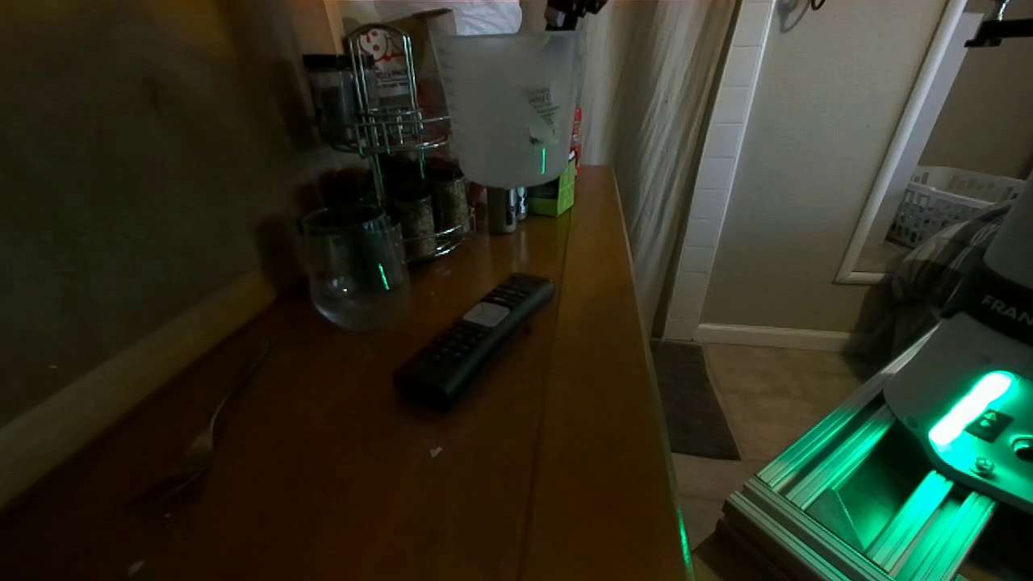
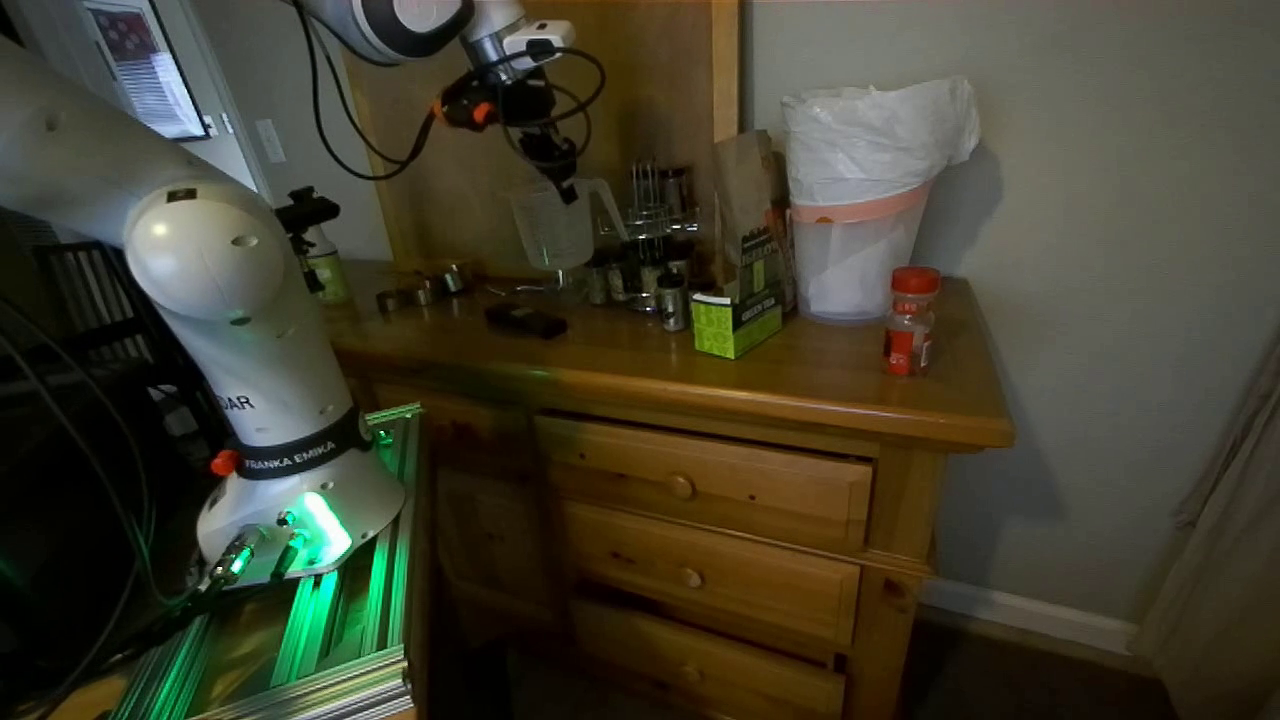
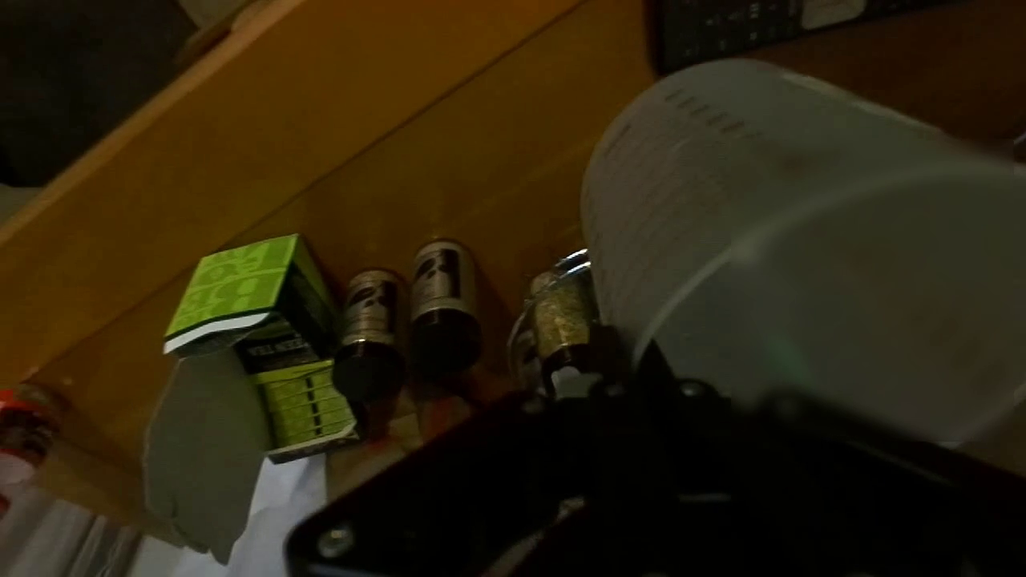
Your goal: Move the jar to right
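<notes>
The jar, a translucent whitish measuring jug, hangs in the air above the wooden dresser top, roughly upright. In an exterior view its handle points right, toward the spice rack. In the wrist view the jug fills the right side, with faint graduation marks on its wall. My gripper is shut on the jug's rim from above. In the wrist view the dark fingers meet at the rim edge. In an exterior view only the gripper's lower end shows at the top edge.
A black remote, a clear glass and a fork lie below. A wire spice rack with dark jars stands close behind. A green tea box, a lined bin and a red-lidded bottle stand farther right.
</notes>
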Robot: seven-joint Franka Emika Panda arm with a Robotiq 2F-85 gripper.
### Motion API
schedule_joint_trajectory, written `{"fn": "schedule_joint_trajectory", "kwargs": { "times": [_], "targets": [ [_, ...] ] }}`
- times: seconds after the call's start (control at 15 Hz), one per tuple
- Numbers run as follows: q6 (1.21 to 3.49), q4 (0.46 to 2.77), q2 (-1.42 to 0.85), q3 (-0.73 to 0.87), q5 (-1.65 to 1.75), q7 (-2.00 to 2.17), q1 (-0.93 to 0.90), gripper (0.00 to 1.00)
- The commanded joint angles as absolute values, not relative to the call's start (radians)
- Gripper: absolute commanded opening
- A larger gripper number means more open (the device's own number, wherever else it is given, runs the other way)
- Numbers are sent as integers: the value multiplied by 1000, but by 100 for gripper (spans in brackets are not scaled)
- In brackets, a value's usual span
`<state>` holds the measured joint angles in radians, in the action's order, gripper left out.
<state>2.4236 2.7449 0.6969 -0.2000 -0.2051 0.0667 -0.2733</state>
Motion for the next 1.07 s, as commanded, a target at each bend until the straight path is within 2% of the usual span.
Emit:
{"fn": "schedule_joint_trajectory", "kwargs": {
  "times": [0.0,0.53,1.0],
  "targets": [
    [2400,2743,713,-280,-85,182,-180,1],
    [2310,2728,563,-380,-13,409,-93,1],
    [2369,2697,425,-280,-130,458,-117,1]
  ]
}}
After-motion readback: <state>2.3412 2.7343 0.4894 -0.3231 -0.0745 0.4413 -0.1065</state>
